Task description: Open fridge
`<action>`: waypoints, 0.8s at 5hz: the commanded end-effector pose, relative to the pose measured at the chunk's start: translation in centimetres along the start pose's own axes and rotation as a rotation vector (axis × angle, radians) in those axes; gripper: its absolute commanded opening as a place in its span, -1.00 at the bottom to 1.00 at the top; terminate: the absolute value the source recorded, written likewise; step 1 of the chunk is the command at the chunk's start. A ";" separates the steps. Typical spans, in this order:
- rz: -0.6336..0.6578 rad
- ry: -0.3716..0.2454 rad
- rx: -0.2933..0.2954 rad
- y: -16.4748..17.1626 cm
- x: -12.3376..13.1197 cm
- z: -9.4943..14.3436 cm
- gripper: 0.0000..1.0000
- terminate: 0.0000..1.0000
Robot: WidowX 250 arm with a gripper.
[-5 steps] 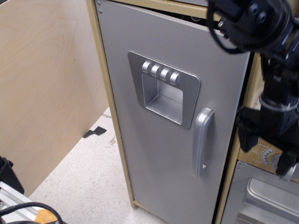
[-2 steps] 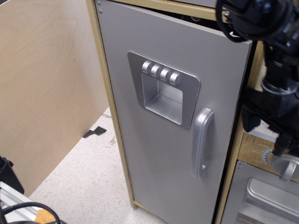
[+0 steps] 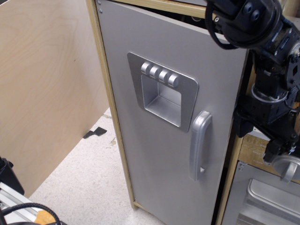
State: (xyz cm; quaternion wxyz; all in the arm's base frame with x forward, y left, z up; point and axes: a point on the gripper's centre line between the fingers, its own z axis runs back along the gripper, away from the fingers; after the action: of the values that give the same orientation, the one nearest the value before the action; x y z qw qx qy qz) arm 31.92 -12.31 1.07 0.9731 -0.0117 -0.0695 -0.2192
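Observation:
The fridge is a tall toy unit with a light wood frame and a flat silver-grey door. The door carries a recessed four-button dispenser panel and a curved vertical silver handle. The door stands slightly ajar, with a dark gap along its right edge. My black gripper hangs just right of that edge, partly behind the door at handle height. Its two fingers stand apart with nothing between them. The arm reaches in from the top right.
A smaller silver oven door with a window and a round knob sit low on the right, under my gripper. A large wood panel stands on the left. Black tape lies on the speckled floor. Cables are at bottom left.
The door's free right edge and handle have shifted a little to the left, widening the gap. My gripper has moved left and slightly up against the door edge.

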 end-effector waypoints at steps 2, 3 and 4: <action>0.182 0.013 0.028 -1.2 -4.3 4.6 1.00 -1.00; 0.264 0.044 -0.003 -4.4 -4.7 5.3 1.00 -1.00; 0.327 0.034 -0.059 -7.4 -4.0 4.7 1.00 -1.00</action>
State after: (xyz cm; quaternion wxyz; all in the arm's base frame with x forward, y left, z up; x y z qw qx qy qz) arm 23.76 -16.10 3.18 0.9970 -0.0395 -0.0217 -0.0630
